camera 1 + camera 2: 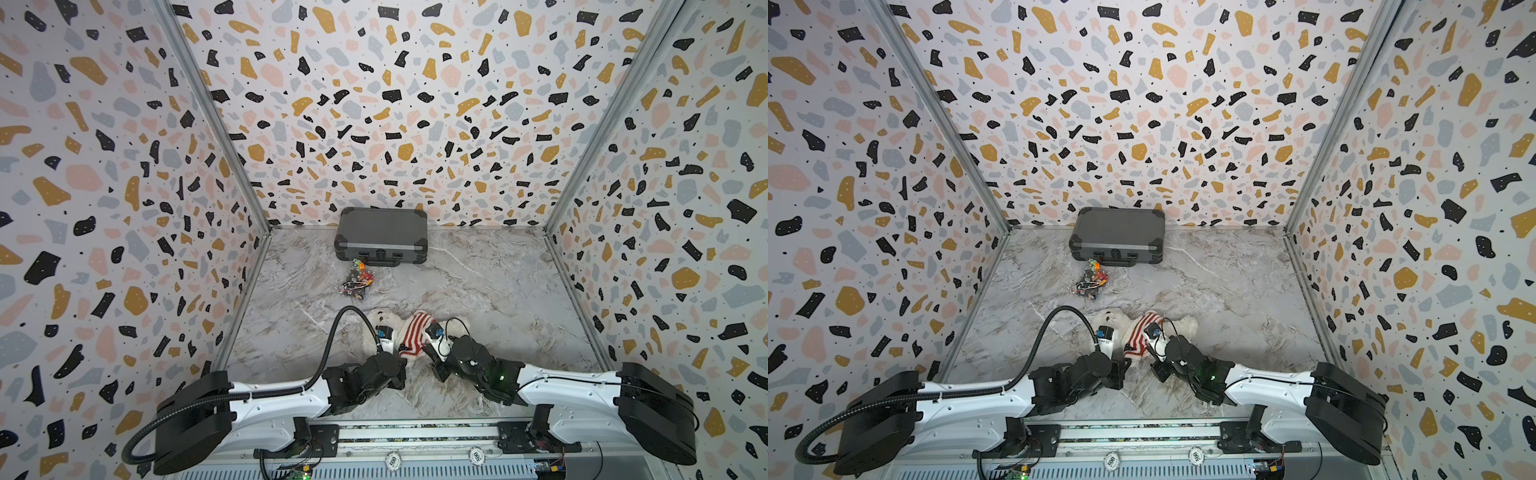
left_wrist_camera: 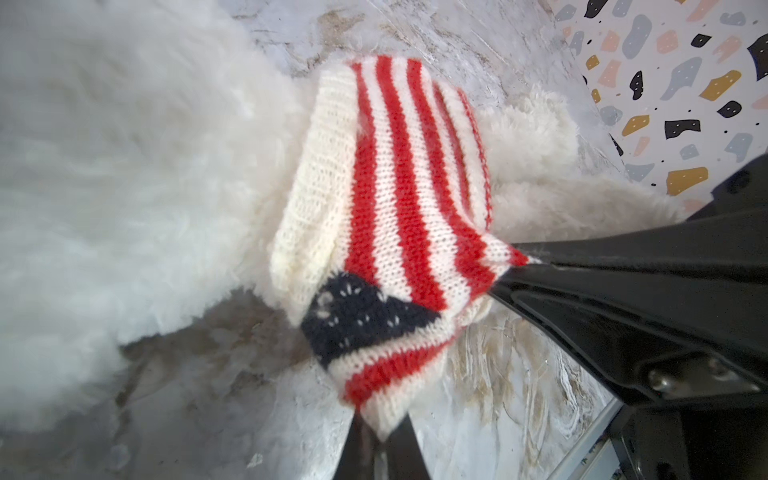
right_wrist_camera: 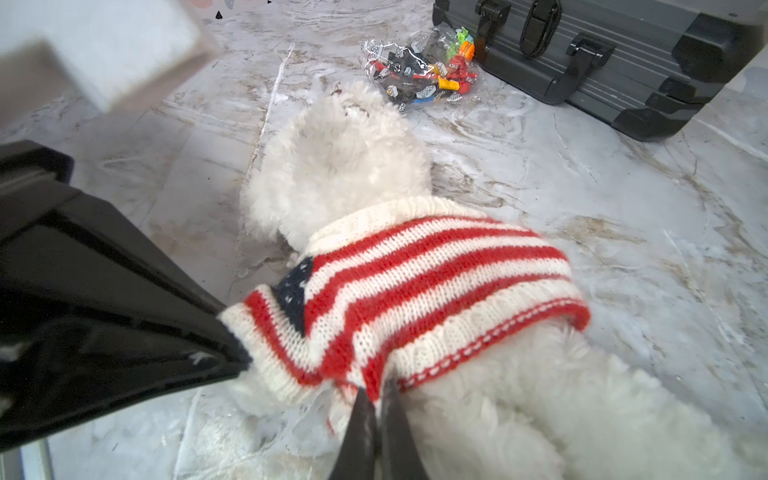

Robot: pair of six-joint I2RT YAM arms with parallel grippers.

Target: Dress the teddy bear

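Both tools are clamped on knit right now. The left tool [image 2: 380,432] pinches a corner of the striped sweater [image 2: 399,199], and the right tool [image 3: 376,399] has the hem. The teddy bear [image 3: 336,166] is lying on the marble worktop [image 3: 623,249] near the front, with the sweater round its torso. My worry is that if they tug opposite ways, the knit stretches or slips free. Or the whole bear drags toward the brick bag [image 3: 419,75] and the grey case [image 3: 602,54] further back.

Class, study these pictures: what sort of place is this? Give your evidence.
Probably a robot test booth, not a home: patterned walls box in a marble-look tabletop, with two arms on a metal rail.
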